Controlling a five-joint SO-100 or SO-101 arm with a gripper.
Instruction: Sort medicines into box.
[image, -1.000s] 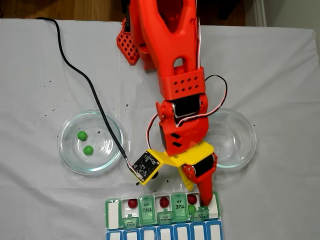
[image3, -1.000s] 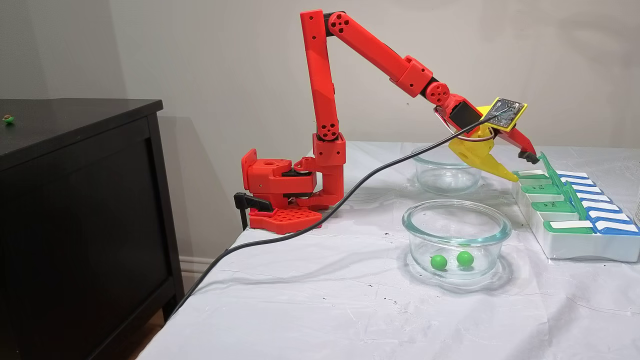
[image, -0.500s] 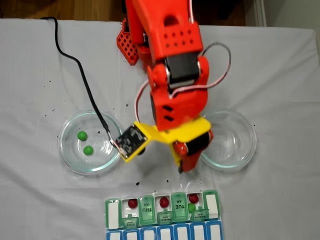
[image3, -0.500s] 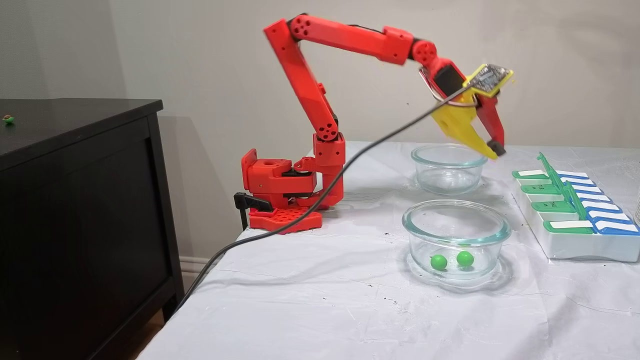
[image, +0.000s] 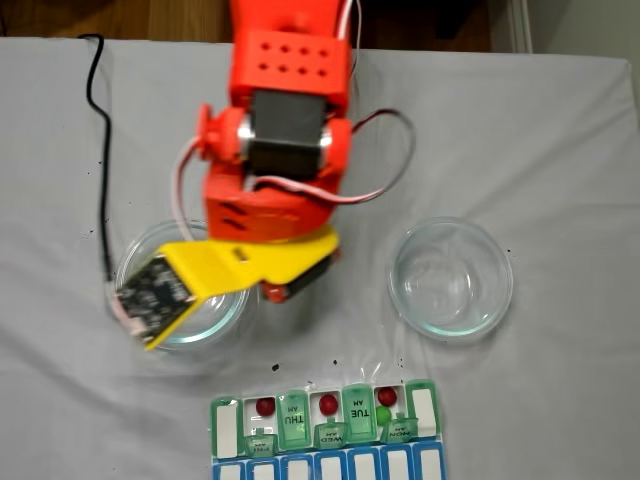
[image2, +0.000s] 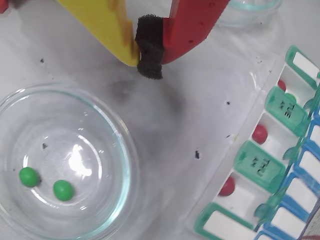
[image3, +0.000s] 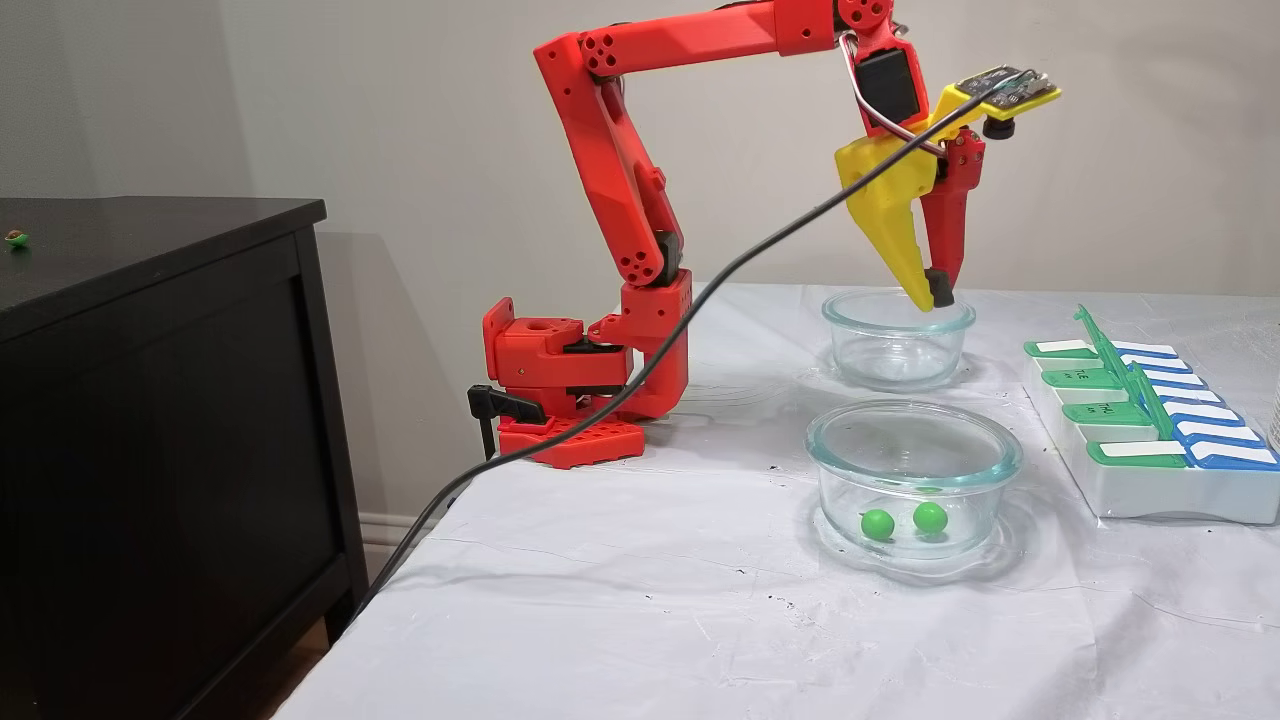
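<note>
Pincer (image2: 145, 52) hangs high over the table with its yellow and red fingers pressed together on the black tip pad, nothing between them. Below and a little toward the camera in the wrist view sits the near dish (image2: 107, 125), and in it, well under the tips, lie two green balls (image2: 29, 177) (image2: 63, 190) just beside each other.

My reading is that the step in hand is fetching the next green ball. To do it well, part the fingers before going down, come in straight from above inside the glass rim, and straddle one ball alone, preferably the outer one, so the neighbour is not nudged and sent rolling. Squeeze gently; such glossy little spheres will likely squirt out of a hard pinch.

Farther off, to the right of the tips in that view, stands the box (image2: 235, 227) with three red balls (image2: 226, 186) seated in open cells. Beyond the tips at the top edge is the second dish (image2: 245, 10).
</note>
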